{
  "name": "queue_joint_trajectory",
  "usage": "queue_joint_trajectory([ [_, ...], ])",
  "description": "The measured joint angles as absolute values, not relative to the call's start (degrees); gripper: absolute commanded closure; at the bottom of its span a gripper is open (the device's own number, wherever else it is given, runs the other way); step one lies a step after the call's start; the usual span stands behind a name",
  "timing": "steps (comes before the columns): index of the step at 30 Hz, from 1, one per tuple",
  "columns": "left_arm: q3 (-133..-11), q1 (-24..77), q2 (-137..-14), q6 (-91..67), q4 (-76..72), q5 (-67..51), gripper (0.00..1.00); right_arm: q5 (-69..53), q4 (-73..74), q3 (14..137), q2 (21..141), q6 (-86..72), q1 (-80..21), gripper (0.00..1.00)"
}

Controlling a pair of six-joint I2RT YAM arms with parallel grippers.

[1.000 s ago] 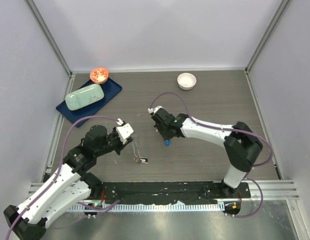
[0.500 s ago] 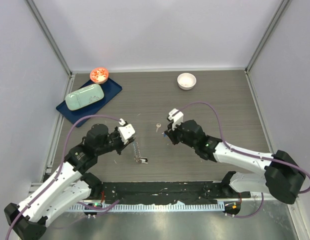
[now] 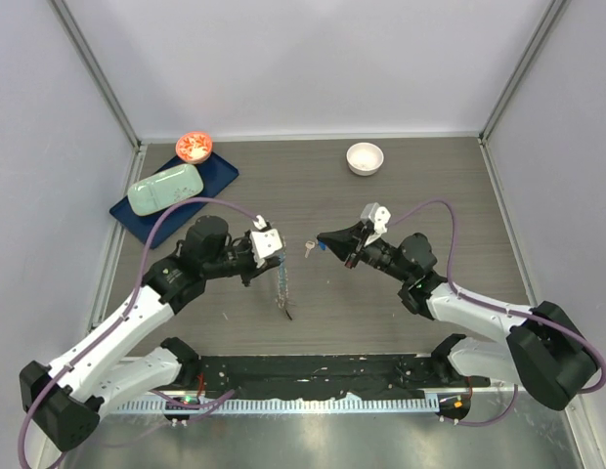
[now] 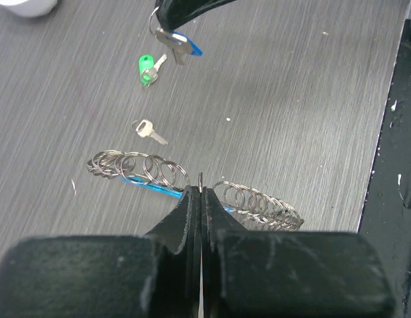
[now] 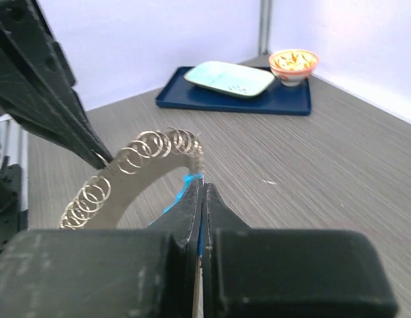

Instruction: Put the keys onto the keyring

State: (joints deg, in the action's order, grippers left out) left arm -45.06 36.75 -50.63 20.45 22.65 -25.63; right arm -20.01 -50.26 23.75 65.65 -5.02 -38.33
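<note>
My left gripper (image 3: pixel 275 262) is shut on one ring of the keyring (image 3: pixel 281 288), a silvery chain of small loops that hangs from it above the table. In the left wrist view the jaws (image 4: pixel 201 192) pinch that ring, and the chain (image 4: pixel 258 202) and its light-blue strip (image 4: pixel 151 187) spread to both sides. My right gripper (image 3: pixel 324 242) is shut on a blue-headed key (image 4: pixel 177 44), held just right of the chain (image 5: pixel 142 152). A green-headed key (image 4: pixel 148 68) and a plain silver key (image 4: pixel 150 130) lie on the table, the silver one also in the top view (image 3: pixel 308 247). No black-headed key shows clearly.
A blue tray (image 3: pixel 220 176) with a pale green dish (image 3: pixel 164 189) and a red-patterned bowl (image 3: pixel 194 147) sits at the back left. A white round bowl (image 3: pixel 365 157) stands at the back. A black base strip (image 3: pixel 323 373) runs along the near edge.
My left gripper has moved right and raised the keyring. My right arm has swung round, its gripper now pointing left at the chain with the blue key. The silver key has come into view.
</note>
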Motion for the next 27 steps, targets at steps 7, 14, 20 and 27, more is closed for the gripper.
queue_joint_trajectory([
  [7,-47.7,36.8,-55.5,25.6,21.6,-31.1,1.00,-33.6,-56.2,25.8,69.7,-7.2,-33.8,0.99],
  [14,-45.9,36.8,-56.1,30.5,20.9,-36.3,1.00,-39.3,-55.8,26.0,69.1,-5.1,-34.3,0.99],
  [20,-44.3,36.8,-55.6,33.8,21.3,-37.4,1.00,-36.9,-46.8,26.3,66.4,3.0,-40.8,0.99],
  [27,-42.3,36.8,-52.3,37.1,22.1,-37.1,1.00,-34.3,-40.9,26.5,66.5,8.2,-45.5,0.99],
])
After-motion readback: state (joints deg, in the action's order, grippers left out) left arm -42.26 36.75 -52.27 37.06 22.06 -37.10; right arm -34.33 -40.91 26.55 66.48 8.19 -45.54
